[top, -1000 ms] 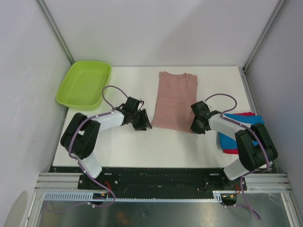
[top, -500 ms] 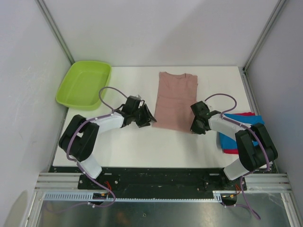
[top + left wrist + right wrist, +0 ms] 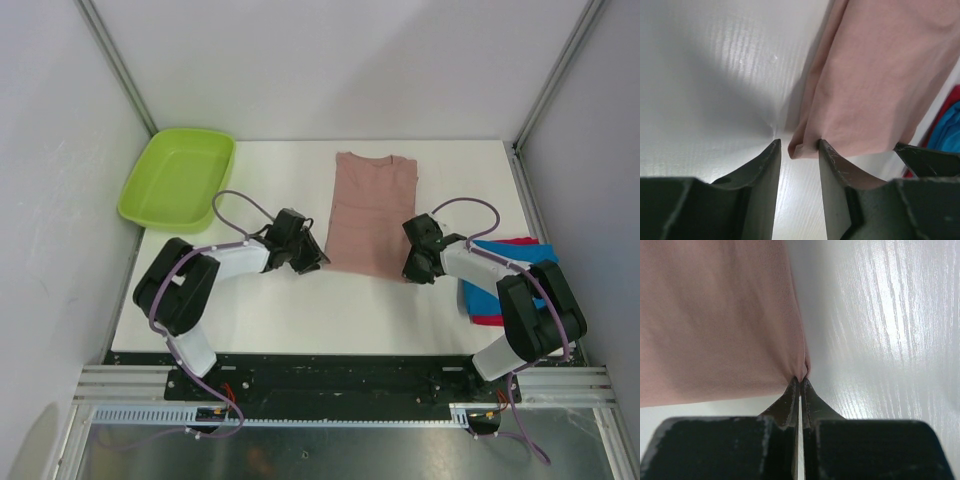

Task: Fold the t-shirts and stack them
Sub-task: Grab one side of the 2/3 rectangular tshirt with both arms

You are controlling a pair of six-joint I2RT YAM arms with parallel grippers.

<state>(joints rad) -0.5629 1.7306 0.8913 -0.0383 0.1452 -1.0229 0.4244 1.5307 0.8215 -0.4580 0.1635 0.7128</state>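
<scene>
Pink shirt: lies flat at the middle of the desk. It is folded to a long narrow rectangle, collar at the far end and hem nearest the arms.

Left jaws: narrowly parted and low on the desk at the shirt's near-left corner. In the left wrist view that corner sits in the gap between the two fingers, touching the right-hand one. The cloth is not pinched.

Right jaws: closed tight on the near-right corner of the shirt. In the right wrist view the cloth gathers to a point where the fingertips meet.

Blue shirt and red shirt: folded and piled together at the right edge of the desk, partly under the right arm. The blue one lies on top.

Green tub: at the far-left corner, well apart from the shirts.
</scene>
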